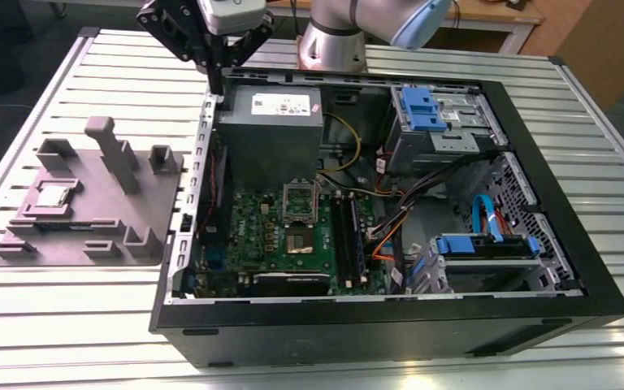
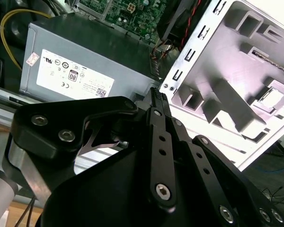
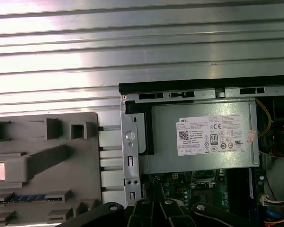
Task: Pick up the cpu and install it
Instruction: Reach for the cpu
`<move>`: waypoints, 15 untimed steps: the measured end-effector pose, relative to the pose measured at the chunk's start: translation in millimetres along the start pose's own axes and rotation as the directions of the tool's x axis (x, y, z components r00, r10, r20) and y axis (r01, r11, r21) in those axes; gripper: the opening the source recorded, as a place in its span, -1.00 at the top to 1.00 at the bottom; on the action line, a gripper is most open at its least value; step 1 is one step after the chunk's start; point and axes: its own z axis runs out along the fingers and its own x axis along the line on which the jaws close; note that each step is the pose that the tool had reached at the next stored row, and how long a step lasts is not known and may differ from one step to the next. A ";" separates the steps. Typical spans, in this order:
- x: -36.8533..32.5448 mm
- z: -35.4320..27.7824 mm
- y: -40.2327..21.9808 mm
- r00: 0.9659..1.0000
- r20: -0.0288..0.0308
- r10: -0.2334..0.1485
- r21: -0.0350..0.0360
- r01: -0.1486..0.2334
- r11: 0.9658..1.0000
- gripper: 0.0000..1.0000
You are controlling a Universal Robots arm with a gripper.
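cpu (image 1: 52, 196) lies flat on grey fixture (image 1: 144, 213), at 9 o'clock of the case (image 1: 399, 329) in the exterior view. Gripper (image 1: 217, 80) hangs at cpu's 2 o'clock, well apart, over the case corner by psu (image 1: 270, 122); fingers pressed together, holding nothing.

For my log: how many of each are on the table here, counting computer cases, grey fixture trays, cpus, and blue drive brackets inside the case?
computer case: 1
grey fixture tray: 1
cpu: 1
blue drive brackets: 2
Total: 5
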 end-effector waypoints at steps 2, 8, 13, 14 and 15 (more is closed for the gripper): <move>0.7 0.0 0.0 1.000 0.000 0.000 0.000 0.000 1.000 0.80; 2.9 0.1 -0.2 1.000 0.000 0.000 0.000 0.000 1.000 0.80; 4.5 0.3 -0.4 1.000 0.000 0.000 0.000 0.000 1.000 0.80; 4.8 0.3 -0.4 1.000 0.000 0.000 0.000 0.000 1.000 0.80; 5.1 0.3 -0.4 1.000 0.000 0.000 0.000 0.000 1.000 0.80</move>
